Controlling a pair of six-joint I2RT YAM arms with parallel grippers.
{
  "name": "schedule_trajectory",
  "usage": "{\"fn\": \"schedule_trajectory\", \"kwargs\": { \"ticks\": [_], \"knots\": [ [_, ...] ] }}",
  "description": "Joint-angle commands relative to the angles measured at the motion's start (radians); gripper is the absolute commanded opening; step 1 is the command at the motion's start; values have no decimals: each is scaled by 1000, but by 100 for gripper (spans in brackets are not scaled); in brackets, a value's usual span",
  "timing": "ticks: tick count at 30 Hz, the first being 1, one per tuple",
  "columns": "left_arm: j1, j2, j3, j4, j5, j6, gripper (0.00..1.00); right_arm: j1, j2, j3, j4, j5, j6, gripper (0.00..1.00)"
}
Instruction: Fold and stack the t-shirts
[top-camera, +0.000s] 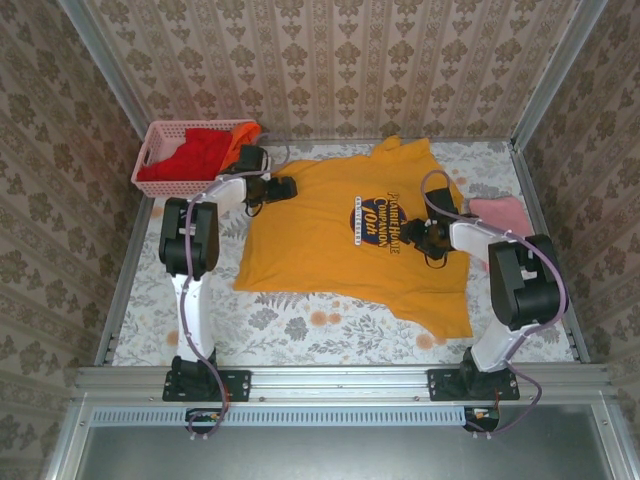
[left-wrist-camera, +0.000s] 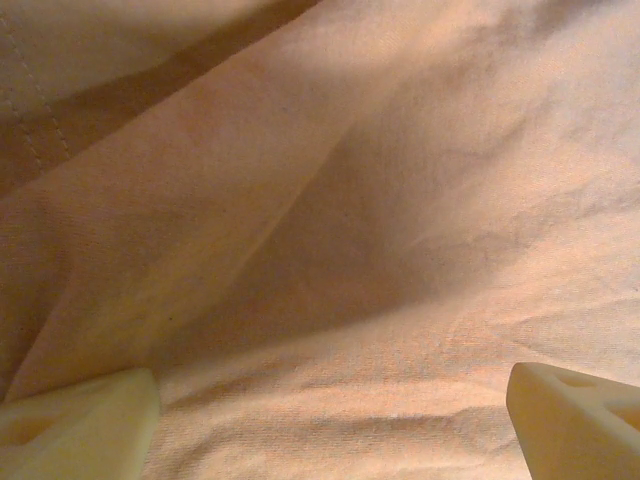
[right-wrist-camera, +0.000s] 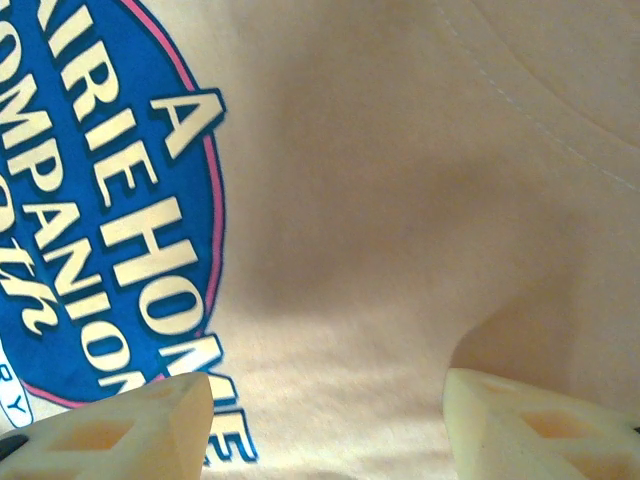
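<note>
The golden-yellow t-shirt (top-camera: 340, 235) lies spread flat across the table, its dark blue chest logo (top-camera: 377, 222) facing up. My left gripper (top-camera: 285, 187) rests low on the shirt's left shoulder area, open, cream fingertips (left-wrist-camera: 80, 432) wide apart over wrinkled cloth (left-wrist-camera: 340, 250). My right gripper (top-camera: 428, 240) sits on the shirt just right of the logo (right-wrist-camera: 90, 220), also open, one fingertip (right-wrist-camera: 130, 432) at the logo's edge. A pale pink shirt (top-camera: 500, 213) lies folded at the right. Red (top-camera: 190, 157) and orange (top-camera: 242, 138) shirts fill the basket.
The pink lattice basket (top-camera: 150, 150) stands at the back left corner. Metal frame rails (top-camera: 130, 250) bound the floral table cover (top-camera: 300, 325) on both sides. Patterned walls close in the back.
</note>
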Motion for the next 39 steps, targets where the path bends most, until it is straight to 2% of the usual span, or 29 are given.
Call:
{"fn": "schedule_trajectory", "kwargs": {
  "ticks": [1, 2, 4, 9, 11, 16, 17, 20, 24, 26, 28, 33, 39],
  "knots": [
    [-1, -48, -17, -46, -16, -4, 95, -1, -80, -21, -25, 16, 7, 63],
    [-8, -65, -17, -33, -6, 11, 99, -2, -102, -22, -30, 29, -3, 64],
    [-31, -108, -17, -22, -22, 36, 100, -4, -145, -28, -48, 57, -24, 67],
    [-84, -248, -32, -118, -153, 60, 100, -16, -267, -60, -87, 148, -50, 78],
    [-97, -322, -84, -143, -211, 33, 100, -22, -290, -65, -117, 211, -41, 82],
    [-102, -543, -270, -165, -276, -73, 100, -57, -383, -77, -177, 260, -76, 95],
    [-104, -592, -309, -173, -294, -107, 100, -59, -404, -87, -183, 272, -80, 99],
    [-98, -708, -413, -221, -346, -266, 100, -65, -481, -129, -169, 287, -93, 100],
    [-71, -858, -570, -201, -283, -466, 100, -84, -585, -192, -168, 282, -73, 100],
    [-51, -938, -716, -120, -236, -655, 100, -107, -608, -195, -220, 262, -45, 100],
    [-61, -992, -802, -99, -264, -803, 99, -114, -613, -198, -255, 246, -56, 100],
    [-50, -1001, -819, -301, -306, -972, 88, -115, -614, -228, -233, 204, -65, 100],
    [42, -911, -892, -305, -134, -1196, 82, -115, -574, -224, -183, 177, -25, 100]
  ]
}}
